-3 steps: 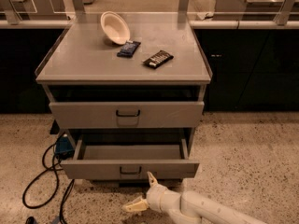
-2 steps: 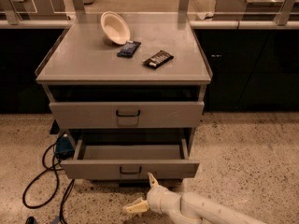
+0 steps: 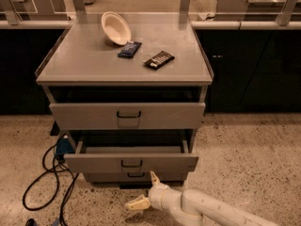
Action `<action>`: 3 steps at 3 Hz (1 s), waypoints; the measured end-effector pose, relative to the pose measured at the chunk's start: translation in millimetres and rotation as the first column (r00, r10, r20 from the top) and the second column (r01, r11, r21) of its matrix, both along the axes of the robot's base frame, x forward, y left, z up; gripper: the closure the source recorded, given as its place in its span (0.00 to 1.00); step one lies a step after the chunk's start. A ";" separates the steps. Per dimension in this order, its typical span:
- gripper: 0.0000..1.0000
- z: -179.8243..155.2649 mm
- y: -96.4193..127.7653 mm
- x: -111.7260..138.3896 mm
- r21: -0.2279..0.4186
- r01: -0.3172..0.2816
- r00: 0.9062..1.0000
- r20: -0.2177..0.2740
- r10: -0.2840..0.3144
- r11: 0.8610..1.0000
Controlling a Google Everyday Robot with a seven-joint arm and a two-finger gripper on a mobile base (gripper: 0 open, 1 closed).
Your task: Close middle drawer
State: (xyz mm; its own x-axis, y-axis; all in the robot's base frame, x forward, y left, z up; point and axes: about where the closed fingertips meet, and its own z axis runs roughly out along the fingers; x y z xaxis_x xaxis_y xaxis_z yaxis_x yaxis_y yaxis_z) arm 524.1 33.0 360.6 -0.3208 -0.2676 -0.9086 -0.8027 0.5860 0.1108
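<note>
Little has changed for you since a second ago: the middle drawer (image 3: 99, 164) stands a little less far out than before, and the gripper (image 3: 144, 190) sits in almost the same place on the floor side of it.

At the far left, black cables (image 3: 43, 175) loop over the floor (image 3: 254, 164) and run to a small blue box (image 3: 63, 146) beside the cabinet's left corner, so that side is cluttered. The middle drawer is pulled out below the top drawer (image 3: 84, 116), which also sits slightly forward, and above the bottom drawer (image 3: 108, 176). Its wire handle (image 3: 131, 163) is at the centre of its low front.

Your gripper is just below and a little right of that handle, its fingers (image 3: 153, 177) spread wide and holding nothing. One points up towards the drawer fronts and the other points left. Whether the upper tip touches metal I cannot tell.

The white arm (image 3: 211, 208) comes in from the lower right. To the right the speckled floor lies open up to the dark cabinets (image 3: 254, 65) behind.
</note>
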 end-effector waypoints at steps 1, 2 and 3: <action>0.00 17.7 -6.1 50.2 -0.051 0.057 0.997 0.050 -0.054 0.997; 0.00 17.7 -6.2 50.2 -0.051 0.057 0.997 0.050 -0.054 0.997; 0.00 11.5 -15.3 76.9 -0.043 0.078 0.996 0.051 -0.076 0.996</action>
